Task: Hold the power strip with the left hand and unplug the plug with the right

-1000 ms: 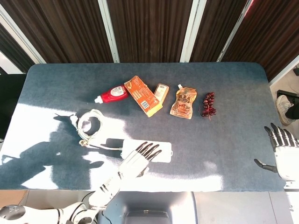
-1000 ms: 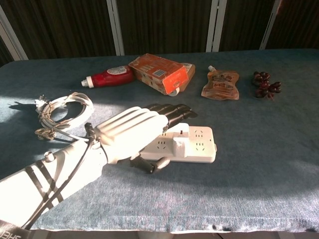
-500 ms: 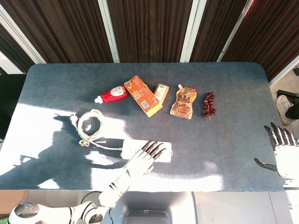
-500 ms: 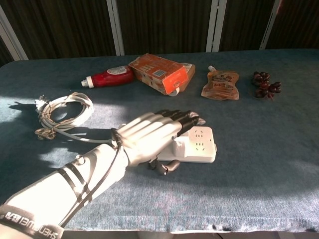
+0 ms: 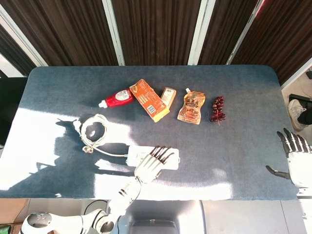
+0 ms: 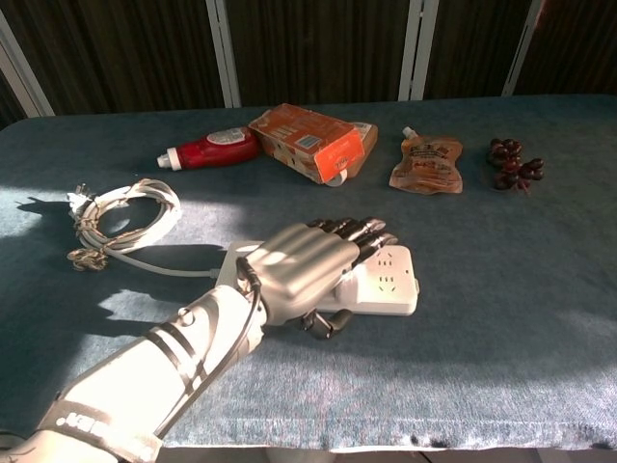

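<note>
Near the front edge of the blue-grey table (image 5: 234,97), the white power strip (image 6: 390,280) lies flat, long side across the view. Left hand (image 6: 304,265) rests palm-down over its left and middle part, dark fingertips (image 6: 371,231) reaching past the far edge, thumb (image 6: 328,323) tucked against the near side. Forearm runs in low from the lower left, angled up toward the strip. The plug is hidden under the palm; cannot tell its position. Strip's white cord (image 6: 159,260) leads left to a coiled bundle (image 5: 93,130) with its end plug lying by the coil.

Right hand (image 5: 296,158) hangs off the table's right edge in the head view, well apart from the strip, fingers spread and pointing away, thumb out to the side, holding nothing.

Far row, left to right: red ketchup bottle (image 5: 117,98) on its side, orange carton (image 5: 148,100), orange spouted pouch (image 5: 191,107), cluster of dark red dates (image 5: 217,109).
</note>
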`<action>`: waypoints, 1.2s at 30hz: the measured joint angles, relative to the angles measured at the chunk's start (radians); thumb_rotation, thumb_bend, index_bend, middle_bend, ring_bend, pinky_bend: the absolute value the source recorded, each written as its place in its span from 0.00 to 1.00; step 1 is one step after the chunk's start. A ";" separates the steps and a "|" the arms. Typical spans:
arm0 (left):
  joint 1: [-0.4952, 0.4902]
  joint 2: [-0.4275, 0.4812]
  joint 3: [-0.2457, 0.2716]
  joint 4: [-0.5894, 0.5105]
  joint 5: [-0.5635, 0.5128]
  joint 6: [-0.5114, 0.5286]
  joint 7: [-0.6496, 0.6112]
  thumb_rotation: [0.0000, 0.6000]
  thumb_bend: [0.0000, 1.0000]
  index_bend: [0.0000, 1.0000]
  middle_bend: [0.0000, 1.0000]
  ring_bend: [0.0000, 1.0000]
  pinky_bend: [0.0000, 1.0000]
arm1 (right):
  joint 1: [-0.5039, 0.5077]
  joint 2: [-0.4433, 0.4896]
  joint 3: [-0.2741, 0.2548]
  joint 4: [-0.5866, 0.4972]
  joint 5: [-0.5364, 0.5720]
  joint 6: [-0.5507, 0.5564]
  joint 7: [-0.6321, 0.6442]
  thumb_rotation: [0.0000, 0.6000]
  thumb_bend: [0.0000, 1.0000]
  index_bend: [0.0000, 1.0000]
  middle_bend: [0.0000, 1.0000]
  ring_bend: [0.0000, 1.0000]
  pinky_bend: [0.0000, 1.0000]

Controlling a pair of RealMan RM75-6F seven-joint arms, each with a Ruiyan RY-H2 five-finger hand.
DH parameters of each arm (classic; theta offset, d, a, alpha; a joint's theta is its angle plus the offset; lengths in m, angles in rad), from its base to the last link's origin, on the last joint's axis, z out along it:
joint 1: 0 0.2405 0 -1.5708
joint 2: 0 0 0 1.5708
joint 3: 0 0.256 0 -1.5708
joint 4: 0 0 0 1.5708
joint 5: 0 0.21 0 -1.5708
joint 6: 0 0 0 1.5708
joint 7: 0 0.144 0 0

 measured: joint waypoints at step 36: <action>-0.001 0.035 0.013 -0.045 0.063 0.112 -0.037 1.00 0.46 0.34 0.43 0.43 0.48 | 0.219 -0.146 -0.053 0.150 -0.281 -0.122 0.074 1.00 0.66 0.20 0.16 0.00 0.09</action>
